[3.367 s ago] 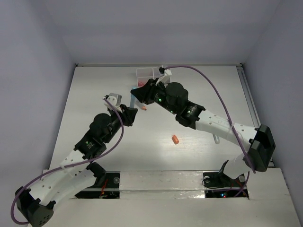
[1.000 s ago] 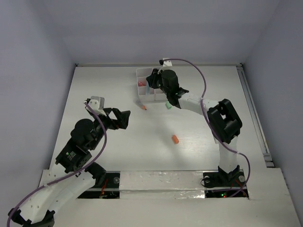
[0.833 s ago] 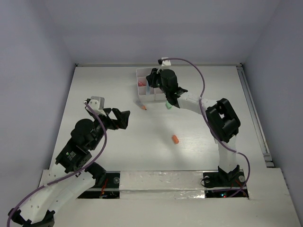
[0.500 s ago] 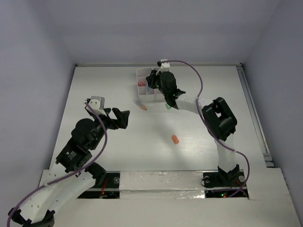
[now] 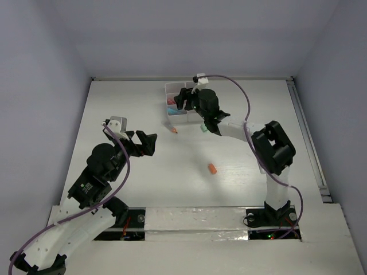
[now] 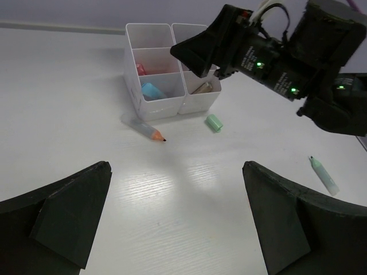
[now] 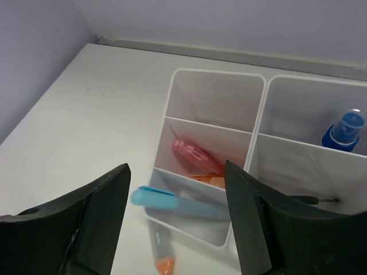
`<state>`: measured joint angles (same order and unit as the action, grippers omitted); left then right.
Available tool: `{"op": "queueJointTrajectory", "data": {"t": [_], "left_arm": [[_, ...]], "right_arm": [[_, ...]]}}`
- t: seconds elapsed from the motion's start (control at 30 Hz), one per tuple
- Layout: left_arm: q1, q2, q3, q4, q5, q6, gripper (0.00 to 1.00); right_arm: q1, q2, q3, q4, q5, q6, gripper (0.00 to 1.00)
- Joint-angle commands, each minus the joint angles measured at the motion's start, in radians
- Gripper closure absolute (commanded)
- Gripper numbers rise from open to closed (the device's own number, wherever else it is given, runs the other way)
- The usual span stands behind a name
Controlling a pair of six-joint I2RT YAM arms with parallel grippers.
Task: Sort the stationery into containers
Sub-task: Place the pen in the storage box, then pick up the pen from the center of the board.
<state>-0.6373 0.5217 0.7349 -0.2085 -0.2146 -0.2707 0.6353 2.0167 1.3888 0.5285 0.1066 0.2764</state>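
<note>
The white organiser box [image 7: 252, 77] stands at the back of the table, also seen as the box [image 5: 171, 87] from above. My right gripper [image 7: 176, 167] hovers open just over its near-left compartment. A light-blue marker [image 7: 183, 203] lies slanted in that compartment, free of both fingers. The middle-left compartment holds a pink marker [image 7: 195, 153] and an orange bit [image 7: 213, 180]. A blue-capped bottle [image 7: 344, 132] stands in the right column. My left gripper [image 6: 176, 169] is wide open and empty above bare table, well short of the box [image 6: 150, 28].
On the table in front of the box lie an orange-tipped marker [image 6: 143, 126] and a green bit [image 6: 214, 122]. A pale-green marker [image 6: 324, 175] lies further right. An orange eraser [image 5: 212, 168] sits mid-table. The right arm [image 6: 309, 63] reaches over the box.
My right gripper carried the light-blue marker to the box and has just opened, dropping it into the near-left compartment. The left arm drew back earlier and has stayed still since.
</note>
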Motion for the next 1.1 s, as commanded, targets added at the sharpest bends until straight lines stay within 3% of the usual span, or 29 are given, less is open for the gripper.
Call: {"op": "queueJointTrajectory", "data": {"t": [0.0,0.07,0.17,0.23,0.27,0.37,0.4,0.53,0.87,1.07], "left_arm": [[0.002,-0.003,0.012,0.020,-0.008,0.008,0.01],[0.002,-0.011,0.012,0.020,-0.008,0.007,0.01],[0.002,-0.012,0.012,0.021,-0.005,0.008,0.01],[0.002,-0.011,0.011,0.021,-0.002,0.007,0.01],[0.002,-0.009,0.011,0.023,-0.002,0.007,0.01],[0.002,-0.005,0.012,0.024,0.001,0.007,0.01],[0.002,-0.002,0.014,0.023,0.003,0.007,0.01],[0.002,-0.006,0.012,0.024,0.007,0.007,0.01],[0.002,0.008,0.014,0.024,0.012,0.008,0.01],[0.011,0.018,0.014,0.026,0.018,0.008,0.01]], "right_arm": [[0.012,-0.159,-0.065,0.011,-0.073,-0.022,0.28],[0.012,-0.194,-0.137,-0.030,-0.126,-0.014,0.35],[0.021,-0.254,-0.217,-0.073,-0.214,0.003,0.72],[0.021,-0.271,-0.261,-0.114,-0.260,-0.003,0.76],[0.021,-0.268,-0.263,-0.171,-0.336,-0.017,0.73],[0.066,-0.227,-0.228,-0.318,-0.396,-0.101,0.51],[0.078,-0.207,-0.203,-0.365,-0.380,-0.155,0.36],[0.110,-0.093,-0.082,-0.505,-0.262,-0.223,0.16],[0.110,0.083,0.062,-0.579,-0.159,-0.233,0.14],[0.132,0.186,0.159,-0.610,-0.113,-0.264,0.22]]}}
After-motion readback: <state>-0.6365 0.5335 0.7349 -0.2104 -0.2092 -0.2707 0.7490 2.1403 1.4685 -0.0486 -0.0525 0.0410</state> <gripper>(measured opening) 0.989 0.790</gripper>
